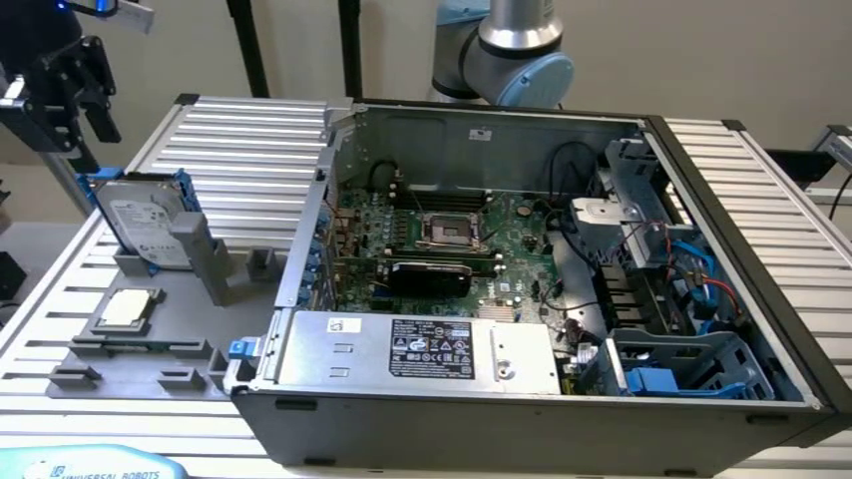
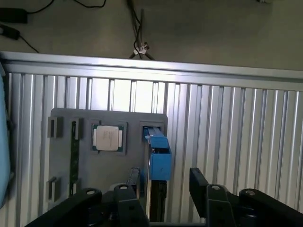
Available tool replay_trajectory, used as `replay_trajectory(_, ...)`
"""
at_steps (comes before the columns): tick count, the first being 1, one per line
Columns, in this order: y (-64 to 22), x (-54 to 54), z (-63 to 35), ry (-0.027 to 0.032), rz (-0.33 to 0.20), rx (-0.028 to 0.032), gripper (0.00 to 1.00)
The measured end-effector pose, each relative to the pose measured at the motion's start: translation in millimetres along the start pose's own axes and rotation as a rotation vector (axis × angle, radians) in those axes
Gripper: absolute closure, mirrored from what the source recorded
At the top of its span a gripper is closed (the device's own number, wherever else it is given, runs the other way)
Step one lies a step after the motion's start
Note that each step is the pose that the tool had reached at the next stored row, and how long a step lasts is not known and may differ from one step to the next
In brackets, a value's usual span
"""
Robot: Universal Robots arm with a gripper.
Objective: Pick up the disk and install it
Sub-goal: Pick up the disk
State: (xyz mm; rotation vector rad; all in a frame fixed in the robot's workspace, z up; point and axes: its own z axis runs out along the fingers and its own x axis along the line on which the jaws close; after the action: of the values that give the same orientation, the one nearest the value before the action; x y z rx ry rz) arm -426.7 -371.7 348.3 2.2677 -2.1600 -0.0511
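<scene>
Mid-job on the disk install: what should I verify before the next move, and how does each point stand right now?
1. Gripper open: ok, its fingers stand apart.
2. Gripper empty: ok, it holds nothing and hangs above the disk.
3. Disk seated upright in the grey fixture: ok.
4. Disk lined up between the fingers: ok in the wrist view.
5. Computer case open, blue cage exposed: ok.
6. Cage slot free of cables: cannot tell.
</scene>
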Motion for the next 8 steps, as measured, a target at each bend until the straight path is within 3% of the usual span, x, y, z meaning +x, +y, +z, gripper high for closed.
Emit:
replay_trajectory(1,0.0,0.0,1.8,0.0000,0.000,-0.0001,0.47)
replay_trajectory(2,-0.1,0.1,3.6,0.0000,0.000,-0.0001,0.40)
replay_trajectory(8,0.0,0.2,14.5,0.0000,0.000,0.0000,0.40)
